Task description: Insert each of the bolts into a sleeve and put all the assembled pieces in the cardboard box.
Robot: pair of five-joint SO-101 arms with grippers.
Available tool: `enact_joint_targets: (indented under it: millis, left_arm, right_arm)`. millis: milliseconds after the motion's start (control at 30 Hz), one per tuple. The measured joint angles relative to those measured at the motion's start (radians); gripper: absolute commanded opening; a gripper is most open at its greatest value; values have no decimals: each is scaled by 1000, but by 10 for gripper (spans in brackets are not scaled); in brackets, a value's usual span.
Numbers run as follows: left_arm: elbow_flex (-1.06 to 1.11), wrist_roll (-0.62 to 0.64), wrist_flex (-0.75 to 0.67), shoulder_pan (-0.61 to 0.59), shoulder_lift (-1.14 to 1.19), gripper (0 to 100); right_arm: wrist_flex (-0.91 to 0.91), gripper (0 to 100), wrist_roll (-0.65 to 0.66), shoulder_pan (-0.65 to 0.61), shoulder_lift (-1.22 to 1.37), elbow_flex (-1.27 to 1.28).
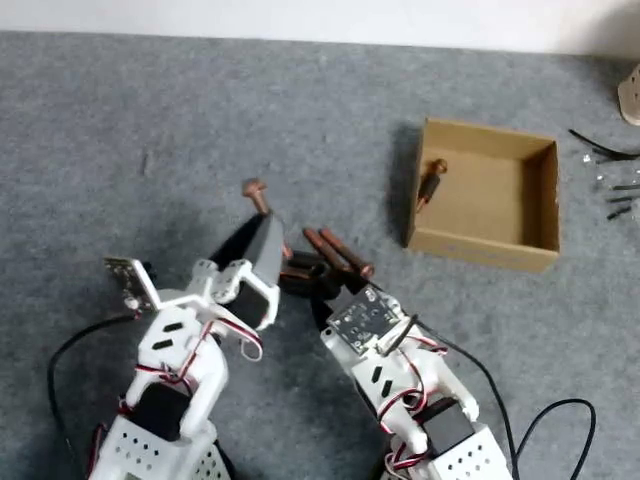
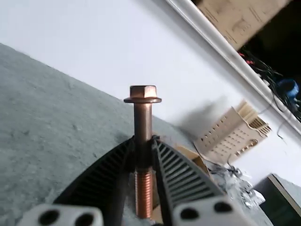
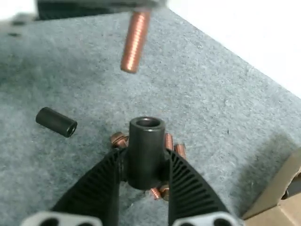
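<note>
Progress is early: one assembled piece (image 1: 431,185) lies in the cardboard box (image 1: 480,250), by its 9 o'clock wall; the box sits at 3 o'clock on the worktop (image 1: 150,120). Left tool (image 2: 142,142) is clamped on a bolt (image 2: 142,115), right tool (image 3: 146,159) on a sleeve (image 3: 146,139) (threaded tip hanging above its bore, not yet in). Loose bolts (image 1: 338,252) and a spare sleeve (image 3: 56,122) wait near centre, so several pairings remain, by my reckoning.
</note>
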Motion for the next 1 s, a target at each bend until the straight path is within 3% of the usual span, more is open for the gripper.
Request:
enact_joint_targets:
  millis: [600,1000]
  left_arm:
    - [0,-75,61,147,-2,7]
    - [0,-164,63,157,-2,7]
  right_arm:
    - [0,5,44,-3,0,0]
    - [25,5,51,-8,0,0]
